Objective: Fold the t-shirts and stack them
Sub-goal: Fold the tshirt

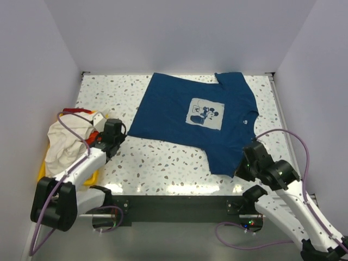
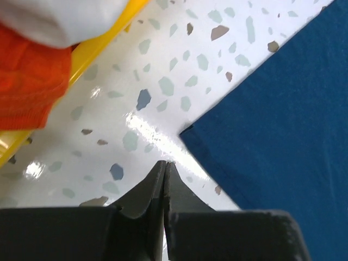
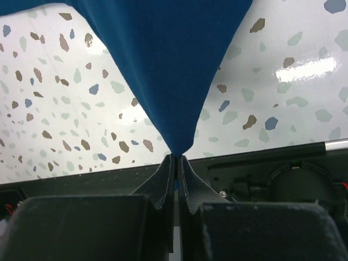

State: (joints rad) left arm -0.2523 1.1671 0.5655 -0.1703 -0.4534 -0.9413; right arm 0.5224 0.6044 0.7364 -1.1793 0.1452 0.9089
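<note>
A navy blue t-shirt (image 1: 179, 117) with a white mouse print (image 1: 206, 114) lies spread flat across the table. My right gripper (image 3: 176, 156) is shut on the shirt's near sleeve end, and the cloth (image 3: 163, 54) rises from the pinch in a taut point. My left gripper (image 2: 165, 163) is shut with nothing between its fingers, its tips above the bare table just short of the shirt's near left corner (image 2: 187, 133). More t-shirts, cream-white (image 1: 65, 141), orange (image 2: 27, 81) and red (image 1: 73, 111), sit heaped at the left.
The heaped shirts rest in a yellow bin (image 1: 41, 173) at the table's left edge, close behind my left arm. White walls enclose the speckled tabletop (image 1: 163, 163). A black base rail (image 1: 174, 204) runs along the near edge, under my right gripper (image 1: 241, 169).
</note>
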